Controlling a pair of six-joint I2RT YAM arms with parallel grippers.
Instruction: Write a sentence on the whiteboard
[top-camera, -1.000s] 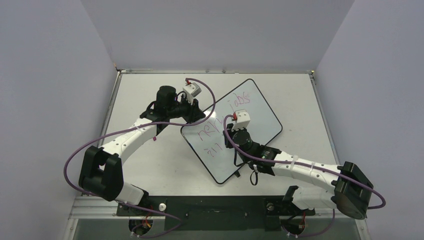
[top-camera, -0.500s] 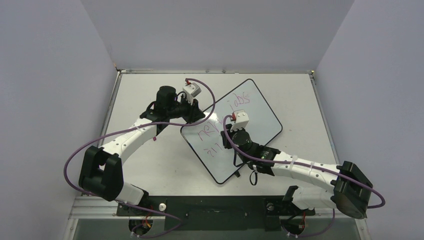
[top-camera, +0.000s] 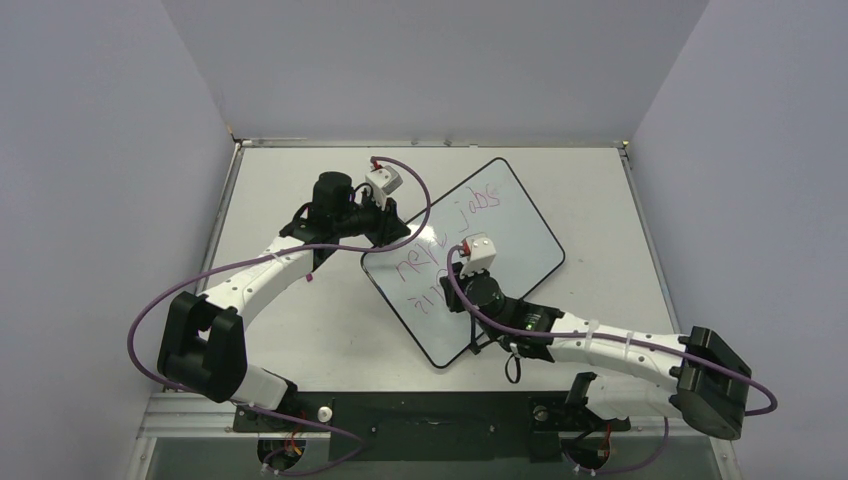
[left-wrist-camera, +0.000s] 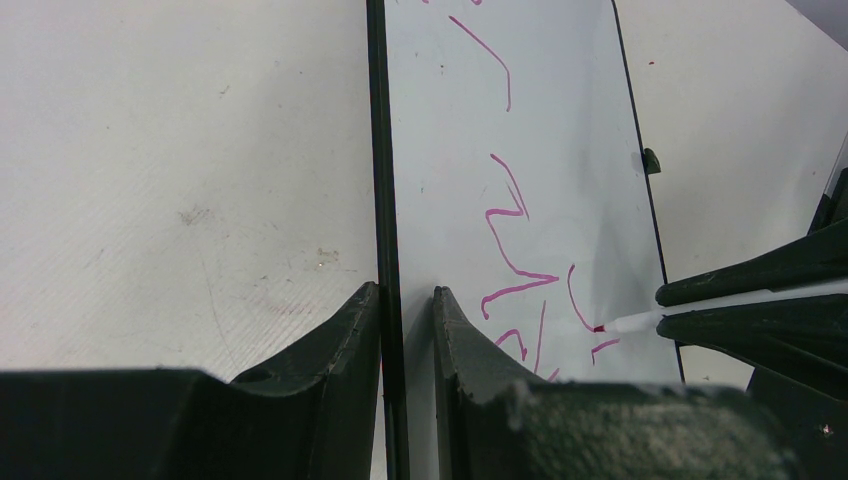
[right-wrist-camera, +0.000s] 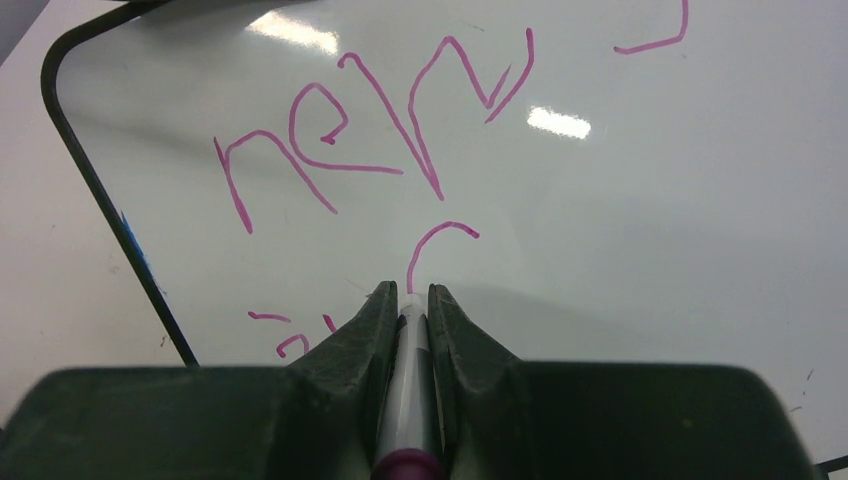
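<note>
"The whiteboard (top-camera: 525, 215) is lying flat on the counter (top-camera: 300, 330), skewed, between the two arms. How is it going to handle?"

"Stiff, thin and probably light, with a glossy face, so I am expecting it to skate under pen pressure. The thin black frame is the place to hold. The left hand (left-wrist-camera: 405, 295) is straddling that frame, jaws narrowly parted, one finger on the counter side and one on the board. Whether it is actually squeezing, I cannot tell."

"And on the right?"

"The right hand (right-wrist-camera: 410, 292) is clamping the marker (right-wrist-camera: 408, 390) and working on the second line of the sentence (right-wrist-camera: 390, 130)."

"Which view is helping most?"

"The overhead one is giving the board's whole angle but hiding the nib under the wrist. The left wrist camera is showing the nib apparently touching the surface at the foot of a stroke. The right wrist camera is showing the grip and a readable 'new'."
</note>
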